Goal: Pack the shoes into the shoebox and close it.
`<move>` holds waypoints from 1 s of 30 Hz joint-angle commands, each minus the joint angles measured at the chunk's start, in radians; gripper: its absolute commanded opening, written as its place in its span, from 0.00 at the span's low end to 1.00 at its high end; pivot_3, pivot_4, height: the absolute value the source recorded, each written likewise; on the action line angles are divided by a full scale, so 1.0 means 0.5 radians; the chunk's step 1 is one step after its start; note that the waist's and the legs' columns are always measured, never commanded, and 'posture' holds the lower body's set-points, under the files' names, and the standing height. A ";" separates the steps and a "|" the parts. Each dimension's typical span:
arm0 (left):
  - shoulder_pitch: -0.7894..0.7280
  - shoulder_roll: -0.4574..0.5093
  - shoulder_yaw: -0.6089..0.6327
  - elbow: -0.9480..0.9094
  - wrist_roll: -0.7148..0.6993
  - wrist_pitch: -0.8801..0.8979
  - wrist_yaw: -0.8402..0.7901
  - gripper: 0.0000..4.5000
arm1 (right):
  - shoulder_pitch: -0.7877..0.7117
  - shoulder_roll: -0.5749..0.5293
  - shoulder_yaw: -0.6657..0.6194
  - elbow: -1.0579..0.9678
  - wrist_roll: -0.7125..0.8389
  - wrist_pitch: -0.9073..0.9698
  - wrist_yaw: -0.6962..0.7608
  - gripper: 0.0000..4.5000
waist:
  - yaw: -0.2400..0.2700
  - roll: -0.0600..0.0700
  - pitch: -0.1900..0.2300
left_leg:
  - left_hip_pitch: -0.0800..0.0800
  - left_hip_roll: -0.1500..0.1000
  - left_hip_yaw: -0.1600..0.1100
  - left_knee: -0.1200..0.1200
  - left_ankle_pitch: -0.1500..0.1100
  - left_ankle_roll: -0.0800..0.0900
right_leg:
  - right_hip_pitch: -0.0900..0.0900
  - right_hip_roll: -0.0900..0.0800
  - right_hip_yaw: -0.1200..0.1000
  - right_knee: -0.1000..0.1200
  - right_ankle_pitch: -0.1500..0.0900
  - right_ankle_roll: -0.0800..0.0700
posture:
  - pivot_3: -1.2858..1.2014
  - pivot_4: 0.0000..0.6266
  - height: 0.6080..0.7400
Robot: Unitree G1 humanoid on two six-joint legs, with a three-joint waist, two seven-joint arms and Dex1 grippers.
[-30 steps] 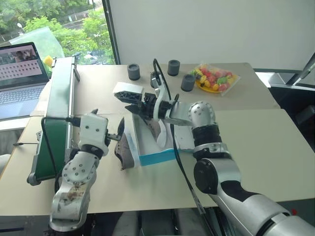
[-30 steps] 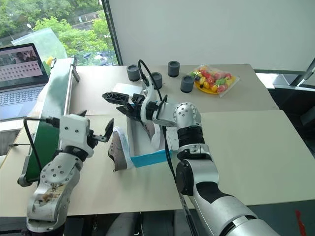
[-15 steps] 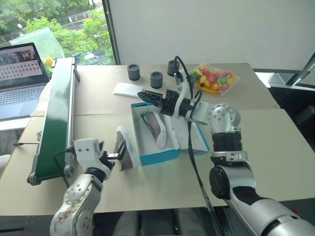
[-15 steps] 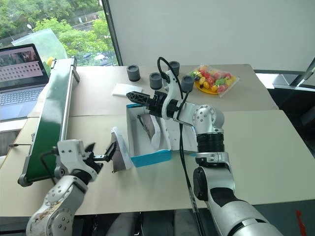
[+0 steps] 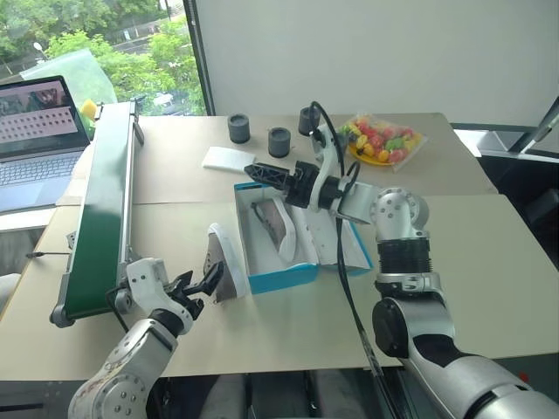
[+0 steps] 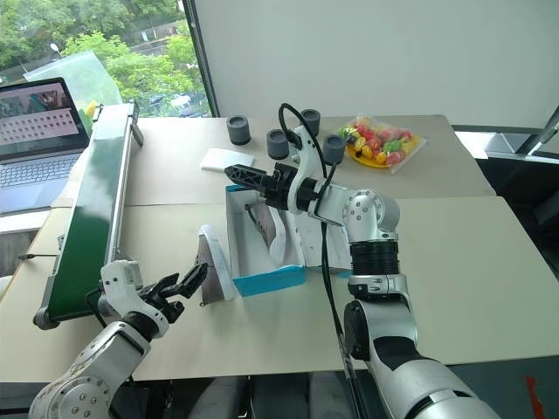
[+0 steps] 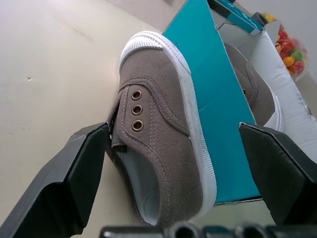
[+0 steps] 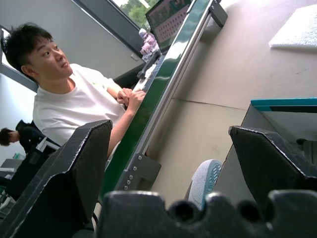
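Note:
The turquoise shoebox [image 5: 284, 278] stands open at the table's middle, its white lid flap [image 5: 348, 248] folded out to the right. One grey-brown shoe [image 5: 279, 225] lies inside. The other shoe [image 5: 222, 262] leans on its side against the box's outer left wall [image 7: 218, 114], sole to the box; the left wrist view has it [image 7: 158, 148] close ahead. My left gripper [image 5: 196, 285] is open, low, just short of that shoe's heel end and apart from it. My right gripper [image 5: 262, 172] hovers open and empty over the box's far left corner.
A long green conveyor [image 5: 105, 201] runs along the left, with a laptop [image 5: 35, 122] beyond it. A white pad [image 5: 227, 158], four dark cylinders [image 5: 279, 141] and a bag of coloured sweets [image 5: 381, 137] sit at the back. A person [image 8: 64, 104] sits past the conveyor.
My left arm has sunk and drawn back from the leaning shoe, its wrist rolling over. My right gripper has shifted right, from above the white pad to the box's far corner. Neither shoe moved.

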State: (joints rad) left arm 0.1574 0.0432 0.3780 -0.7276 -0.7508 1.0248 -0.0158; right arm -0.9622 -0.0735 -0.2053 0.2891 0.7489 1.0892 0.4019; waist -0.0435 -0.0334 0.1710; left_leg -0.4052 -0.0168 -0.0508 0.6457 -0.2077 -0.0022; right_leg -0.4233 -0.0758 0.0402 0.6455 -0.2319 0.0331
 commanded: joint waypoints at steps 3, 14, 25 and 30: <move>0.008 0.044 -0.089 0.060 -0.019 0.111 0.080 1.00 | -0.010 -0.011 -0.024 -0.096 0.023 -0.026 -0.004 1.00 | -0.001 0.000 0.000 | 0.000 0.000 0.000 0.000 0.000 0.000 | 0.000 0.000 0.000 0.000 0.000 0.000 | 0.52 0.24 0.89; -0.202 0.012 -0.202 0.198 -0.015 0.097 0.168 1.00 | 0.000 -0.012 -0.037 -0.111 0.026 -0.031 -0.031 1.00 | 0.005 0.000 0.000 | 0.000 -0.001 0.000 0.000 0.000 0.000 | 0.000 -0.001 0.000 0.000 0.000 0.000 | 0.52 0.24 0.89; -0.192 0.007 -0.221 0.203 -0.024 0.097 0.174 0.16 | -0.002 -0.005 -0.060 -0.116 0.037 -0.040 -0.058 1.00 | 0.002 0.000 0.000 | -0.001 -0.001 0.000 0.000 0.000 0.000 | 0.000 -0.001 0.000 -0.001 0.000 0.000 | 0.52 0.24 0.89; -0.199 0.018 -0.215 0.206 -0.006 0.094 0.200 0.01 | -0.001 -0.001 -0.059 -0.112 0.038 -0.043 -0.066 1.00 | 0.001 0.000 0.000 | -0.001 -0.001 0.000 0.000 0.000 0.000 | 0.000 -0.001 0.000 -0.001 0.000 0.000 | 0.52 0.24 0.89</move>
State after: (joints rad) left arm 0.0563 0.0437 0.2638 -0.6146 -0.7545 1.0797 0.0709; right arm -0.9570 -0.0746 -0.2152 0.2746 0.7505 1.0891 0.3670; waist -0.0432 -0.0334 0.1710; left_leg -0.4055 -0.0170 -0.0508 0.6455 -0.2077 -0.0022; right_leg -0.4234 -0.0762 0.0403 0.6451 -0.2319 0.0331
